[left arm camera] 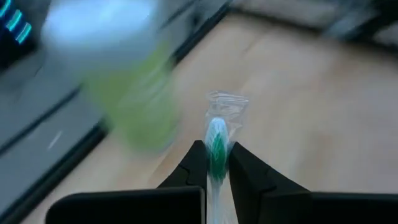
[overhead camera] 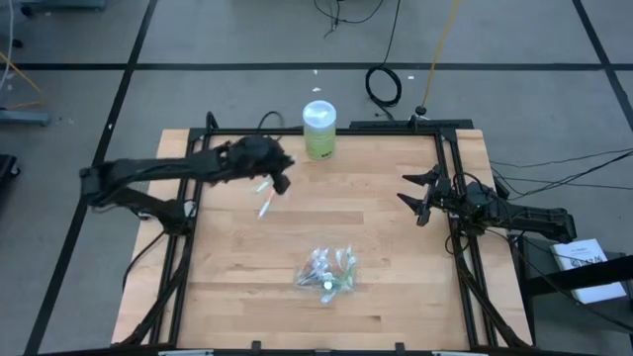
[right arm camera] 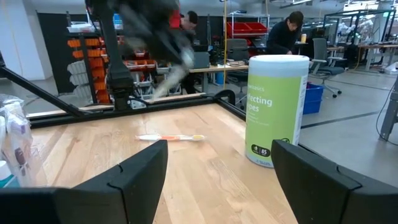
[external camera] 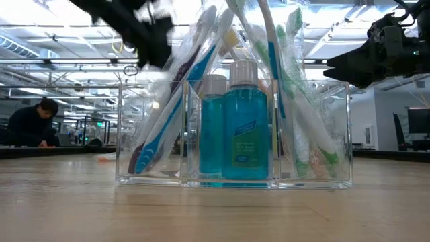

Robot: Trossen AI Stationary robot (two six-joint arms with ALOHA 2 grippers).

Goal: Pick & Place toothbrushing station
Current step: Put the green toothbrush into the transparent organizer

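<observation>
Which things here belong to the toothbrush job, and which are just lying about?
Job:
- clear organizer holding brushes and blue bottles
- wrapped toothbrush held in left tool
- toothbrush on table

Lying about:
- wipes canister
- idle right tool, open

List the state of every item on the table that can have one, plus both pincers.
Left pincer: shut on a wrapped green toothbrush, lifted off the table.
Right pincer: open, empty, at the table's right edge.
Orange toothbrush: lying flat on the wood, untouched.
Wipes canister: upright, lid on.
Clear organizer: upright, holding wrapped toothbrushes and two capped blue bottles.
</observation>
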